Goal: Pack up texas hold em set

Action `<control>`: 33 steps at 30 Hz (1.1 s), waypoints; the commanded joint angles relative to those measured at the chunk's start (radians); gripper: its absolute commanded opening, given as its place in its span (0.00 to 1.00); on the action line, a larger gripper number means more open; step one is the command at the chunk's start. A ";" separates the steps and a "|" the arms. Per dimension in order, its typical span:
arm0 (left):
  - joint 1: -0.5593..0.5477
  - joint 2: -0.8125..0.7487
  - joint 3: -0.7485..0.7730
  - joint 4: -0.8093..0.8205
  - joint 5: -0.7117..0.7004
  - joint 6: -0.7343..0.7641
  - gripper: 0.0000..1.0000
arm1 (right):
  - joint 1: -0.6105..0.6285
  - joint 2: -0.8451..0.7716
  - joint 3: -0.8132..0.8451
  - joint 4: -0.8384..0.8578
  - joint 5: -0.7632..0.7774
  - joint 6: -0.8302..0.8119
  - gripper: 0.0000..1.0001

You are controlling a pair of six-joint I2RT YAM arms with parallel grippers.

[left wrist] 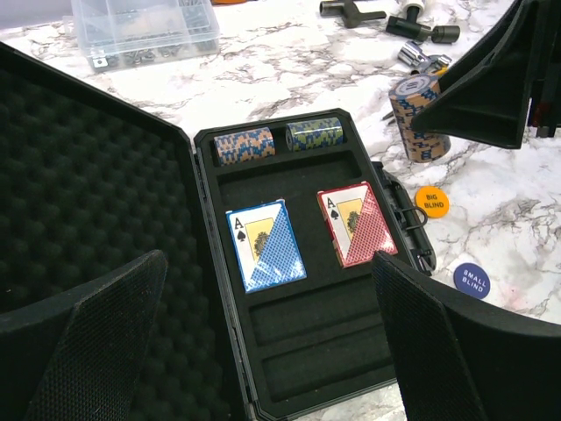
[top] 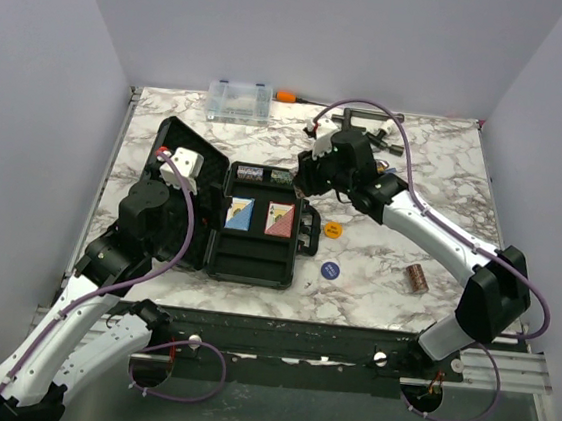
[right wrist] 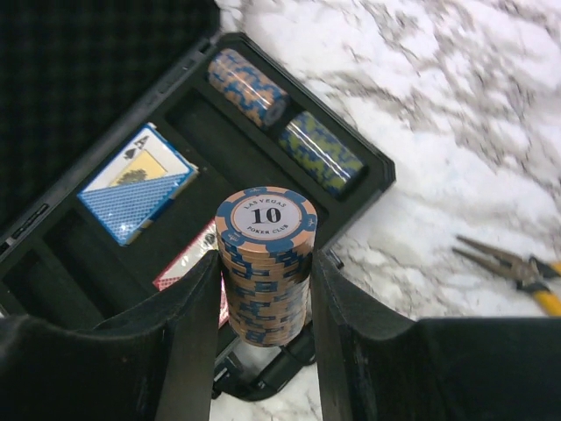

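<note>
Right claw (right wrist: 263,294) clamps chip roll (right wrist: 266,217) upright; tip it flat, align over an empty case (left wrist: 302,326) slot. Left claw (left wrist: 267,285) wide, idle.

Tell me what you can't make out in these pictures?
Top view: the chip stack is hidden under the right arm.
Right wrist view: the fingers cover the stack's sides.
Left wrist view: the left fingers block the case's near corners.
Top view: the organiser box's contents are too small.
</note>
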 commanded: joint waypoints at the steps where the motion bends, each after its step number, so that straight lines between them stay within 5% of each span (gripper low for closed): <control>1: -0.002 -0.012 -0.005 -0.010 -0.020 0.011 0.98 | 0.011 0.029 0.044 0.162 -0.130 -0.160 0.01; 14: -0.002 -0.006 -0.004 -0.008 -0.035 0.010 0.98 | 0.015 0.110 0.052 0.222 -0.367 -0.501 0.01; 33: -0.001 -0.108 -0.018 -0.005 -0.269 -0.014 0.98 | 0.058 0.384 0.371 -0.002 -0.435 -0.656 0.01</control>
